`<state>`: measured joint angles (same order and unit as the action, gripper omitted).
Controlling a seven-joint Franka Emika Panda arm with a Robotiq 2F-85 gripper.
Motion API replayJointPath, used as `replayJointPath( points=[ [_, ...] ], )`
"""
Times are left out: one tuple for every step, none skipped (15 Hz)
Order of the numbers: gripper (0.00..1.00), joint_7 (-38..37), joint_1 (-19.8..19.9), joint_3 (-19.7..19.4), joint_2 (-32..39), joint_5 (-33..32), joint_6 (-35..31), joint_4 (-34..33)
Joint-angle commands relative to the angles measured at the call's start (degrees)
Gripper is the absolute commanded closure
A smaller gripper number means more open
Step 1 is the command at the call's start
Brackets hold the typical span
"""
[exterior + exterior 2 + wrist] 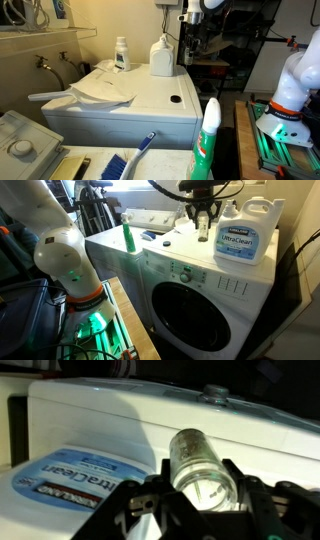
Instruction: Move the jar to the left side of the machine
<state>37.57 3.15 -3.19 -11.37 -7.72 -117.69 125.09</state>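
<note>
Black gripper (203, 482) clamped around clear cylindrical jar (200, 455), above smooth flat-topped white machine (110, 415), plastic jug (243, 235) beside

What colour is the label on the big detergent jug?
The label is blue with white lettering; it shows best in an exterior view.

Detergent jug (245, 235) just beside claw (205, 230), seemingly apart

In the wrist view the jar (203, 465) is blurred, so its contents cannot be told, and the detergent jug (72, 482) runs off the lower edge. In an exterior view the spray bottle (207, 140) is blurred and cut off at the bottom.
</note>
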Motion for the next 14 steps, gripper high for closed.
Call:
replayJointPath(
  points=[
    [0.72, 0.81, -4.73, 3.19, -5.69, -0.96, 2.38, 3.24],
    [0.72, 0.83, -6.13, 4.27, -6.46, -0.76, 2.58, 3.39],
    [0.72, 0.77, -7.76, 5.39, -7.18, -0.11, 1.58, 3.63],
    [0.72, -0.23, -9.17, 6.53, -7.04, 0.39, 1.03, 3.11],
    [0.72, -2.25, -10.52, 7.85, -6.15, 0.88, -0.38, 2.24],
    [0.72, -3.91, -11.70, 8.92, -4.99, 1.57, -0.38, 1.01],
    [0.72, -6.13, -12.75, 10.29, -3.03, 1.46, 0.60, -0.94],
    [0.72, -3.89, -11.99, 8.60, -5.01, 0.52, 0.69, 0.78],
    [0.47, -4.93, -12.82, 9.34, -4.71, 0.51, 0.69, 0.53],
    [0.47, -5.03, -13.05, 9.46, -4.62, 0.51, 0.68, 0.54],
    [0.47, -5.01, -12.94, 9.28, -4.58, 0.51, 0.68, 0.55],
    [0.47, -4.90, -12.78, 8.93, -4.59, 0.52, 0.68, 0.55],
    [0.47, -4.77, -12.66, 8.55, -4.60, 0.53, 0.68, 0.55],
    [0.47, -4.69, -12.56, 8.35, -4.59, 0.54, 0.68, 0.55]
  ],
)
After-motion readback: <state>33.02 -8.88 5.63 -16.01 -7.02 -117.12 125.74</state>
